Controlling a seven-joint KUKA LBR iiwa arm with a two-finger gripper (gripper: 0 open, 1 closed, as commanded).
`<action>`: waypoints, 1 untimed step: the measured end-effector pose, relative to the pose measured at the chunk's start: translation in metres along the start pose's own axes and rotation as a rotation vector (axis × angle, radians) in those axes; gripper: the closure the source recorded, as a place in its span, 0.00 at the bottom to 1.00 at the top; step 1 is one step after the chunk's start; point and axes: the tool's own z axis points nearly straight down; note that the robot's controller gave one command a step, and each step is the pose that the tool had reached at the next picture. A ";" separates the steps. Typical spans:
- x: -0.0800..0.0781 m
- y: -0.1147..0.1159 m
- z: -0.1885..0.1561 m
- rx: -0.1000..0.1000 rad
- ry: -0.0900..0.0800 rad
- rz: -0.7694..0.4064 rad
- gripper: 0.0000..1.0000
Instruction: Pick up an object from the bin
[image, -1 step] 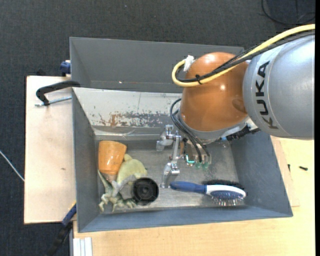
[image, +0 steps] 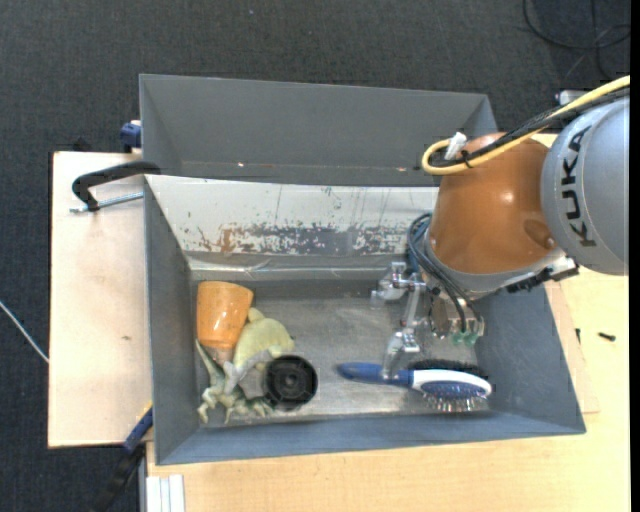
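The claw (image: 402, 318) hangs low at about 4 o'clock in the grey metal bin (image: 300, 120), under the arm's orange cover. Whether it is apart or together cannot be told from here. The nearest thing is the blue-handled hairbrush with a white oval head (image: 432, 381), which lies flat on the floor at 5 o'clock, just below the claw. Its handle points toward 9 o'clock and its head lies close to the near wall.

If the brush is the pick, the slim handle looks the better hold. The head is broad and bristled, and crowded by the wall. The claw should probably come down square across the handle and close near where handle meets head, so the brush lifts level rather than tipping.

Well apart at 8 o'clock lies a heap — an orange plastic cup (image: 222, 312), a pale yellow soft lump (image: 262, 340) and a black round disc-like thing (image: 290, 380) — which need not be disturbed.
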 end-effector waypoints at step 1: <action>0.006 0.001 0.109 -0.006 -0.007 0.080 0.00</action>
